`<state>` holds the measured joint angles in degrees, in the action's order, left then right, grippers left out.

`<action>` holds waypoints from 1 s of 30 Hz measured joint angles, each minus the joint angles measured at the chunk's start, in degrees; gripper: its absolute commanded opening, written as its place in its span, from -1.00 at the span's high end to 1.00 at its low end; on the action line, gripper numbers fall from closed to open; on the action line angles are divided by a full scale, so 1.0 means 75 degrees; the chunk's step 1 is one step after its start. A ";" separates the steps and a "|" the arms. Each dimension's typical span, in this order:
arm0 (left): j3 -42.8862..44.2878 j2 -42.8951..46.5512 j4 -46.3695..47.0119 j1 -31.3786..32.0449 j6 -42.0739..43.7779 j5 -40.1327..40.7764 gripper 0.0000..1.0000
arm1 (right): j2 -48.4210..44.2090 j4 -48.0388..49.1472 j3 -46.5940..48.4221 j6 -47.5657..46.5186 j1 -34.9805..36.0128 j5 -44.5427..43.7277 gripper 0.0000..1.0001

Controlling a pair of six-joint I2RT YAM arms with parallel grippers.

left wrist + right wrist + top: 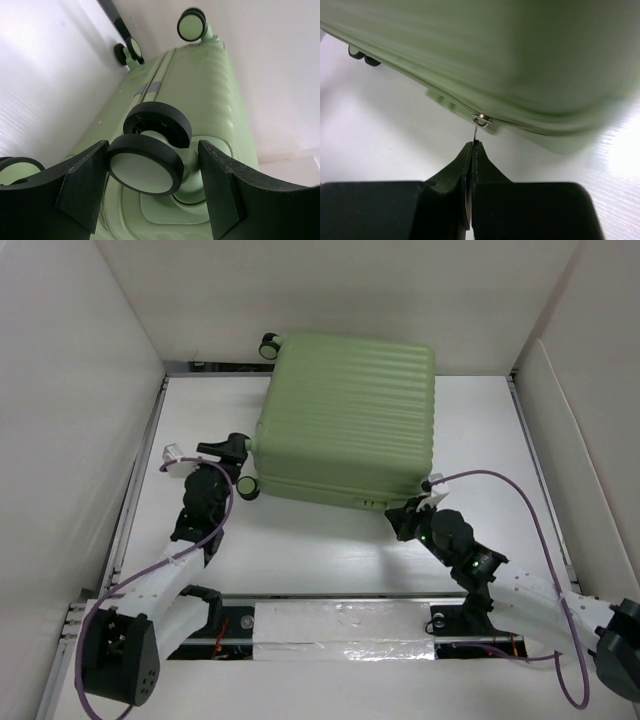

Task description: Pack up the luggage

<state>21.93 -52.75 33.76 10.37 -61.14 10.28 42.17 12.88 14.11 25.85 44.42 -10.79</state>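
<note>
Jaws of the right gripper (472,146) pinch the metal zipper pull (477,131) of the shut pale green ribbed suitcase (345,420), zipping seemingly unfinished; the left gripper (152,150), spread, straddles a black caster wheel (142,171).

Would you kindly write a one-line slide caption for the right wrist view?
Right gripper shut on the thin metal zipper pull of the pale green hard-shell suitcase on the white table.

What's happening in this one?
The suitcase lies closed and flat on the table. The right gripper is shut on the zipper pull at the case's near edge. The left gripper has its jaws on either side of a caster wheel at the case's left corner. Whether they actually clamp it isn't clear.
</note>
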 measured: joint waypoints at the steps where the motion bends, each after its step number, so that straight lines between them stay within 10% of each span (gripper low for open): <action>1: -0.0009 -0.0035 0.0070 0.0434 0.0006 0.0411 1.00 | 0.0210 0.0146 0.0006 -0.0003 0.0099 -0.0079 1.00; 17: 0.0589 -0.1107 0.0562 0.5788 0.0207 0.1851 1.00 | 0.3206 0.2270 0.0912 -0.0402 0.2037 -0.0976 1.00; 19: 0.0667 -0.1174 0.0463 0.6067 0.0256 0.2302 0.64 | 0.3483 0.2655 0.0924 -0.0458 0.2113 -0.1017 1.00; 20: 0.0717 -0.1195 0.0361 0.6175 0.0271 0.2343 0.02 | 0.3646 0.3008 0.0985 -0.0391 0.2168 -0.0825 1.00; 23: 0.1075 -0.1201 -0.0210 0.6700 0.0478 0.2025 -0.81 | 0.3911 0.3529 0.1172 -0.0187 0.2442 -0.0306 1.00; 30: 0.1384 0.0105 -0.1387 0.6478 0.1008 0.1798 -0.98 | 0.2498 0.2559 0.0740 0.0178 0.2532 -0.0020 1.00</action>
<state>32.32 -51.96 23.35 58.96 -53.58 23.77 60.90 32.08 19.66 27.18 63.42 -10.94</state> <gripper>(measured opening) 0.986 0.009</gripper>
